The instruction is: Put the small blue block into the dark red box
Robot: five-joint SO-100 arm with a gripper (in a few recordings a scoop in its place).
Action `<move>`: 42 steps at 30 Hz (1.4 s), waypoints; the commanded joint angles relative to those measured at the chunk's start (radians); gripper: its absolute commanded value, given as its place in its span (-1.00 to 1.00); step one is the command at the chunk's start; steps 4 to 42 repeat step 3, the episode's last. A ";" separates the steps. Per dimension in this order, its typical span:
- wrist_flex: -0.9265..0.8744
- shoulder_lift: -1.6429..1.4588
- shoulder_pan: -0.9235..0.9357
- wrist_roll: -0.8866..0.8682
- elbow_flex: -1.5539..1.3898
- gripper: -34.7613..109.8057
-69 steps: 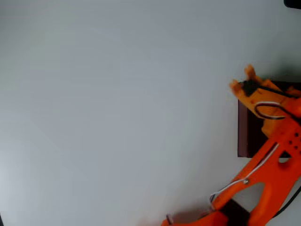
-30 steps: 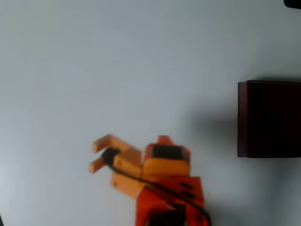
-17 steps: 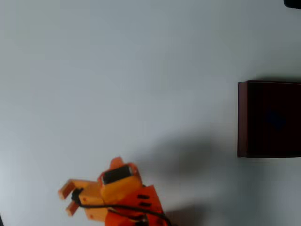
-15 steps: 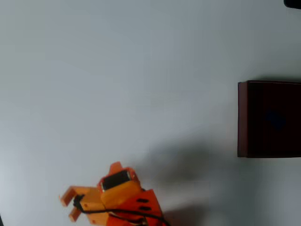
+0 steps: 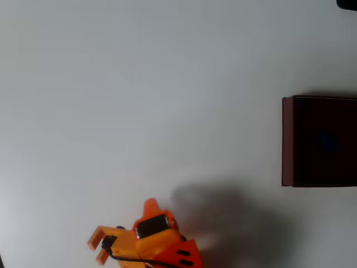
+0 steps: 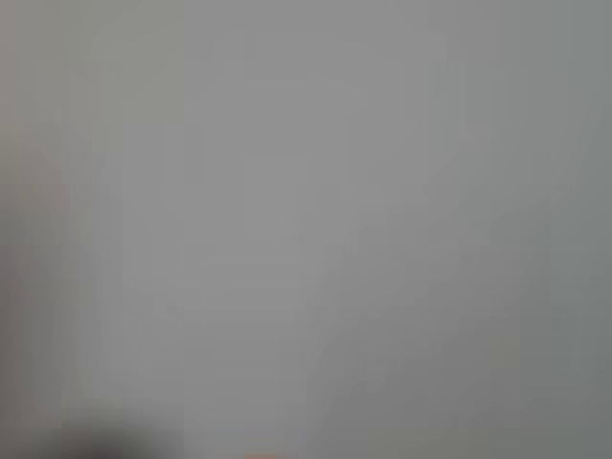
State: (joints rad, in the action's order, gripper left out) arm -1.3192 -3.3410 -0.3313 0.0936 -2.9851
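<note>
The dark red box (image 5: 287, 139) stands at the right edge of the overhead view, its interior almost black. A faint bluish spot (image 5: 326, 142) shows inside it, too dim to tell whether it is the small blue block. My orange gripper (image 5: 96, 250) sits at the bottom left of the same view, far from the box, pointing left. Its two fingers (image 5: 99, 231) are shut with nothing between them. The wrist view is a blurred grey surface.
The white table (image 5: 156, 100) stretches bare across the overhead view. The arm's shadow (image 5: 234, 218) lies on it at bottom centre. A dark object (image 5: 347, 3) pokes in at the top right corner.
The arm has swung away from the box to the bottom left of the overhead view. In the last half second the gripper has shifted slightly right and down, now shut.
</note>
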 commanded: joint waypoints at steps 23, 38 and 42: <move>-0.023 -0.015 -0.018 0.008 -0.018 -0.51; -0.023 -0.015 -0.018 0.008 -0.018 -0.51; -0.023 -0.015 -0.018 0.008 -0.018 -0.51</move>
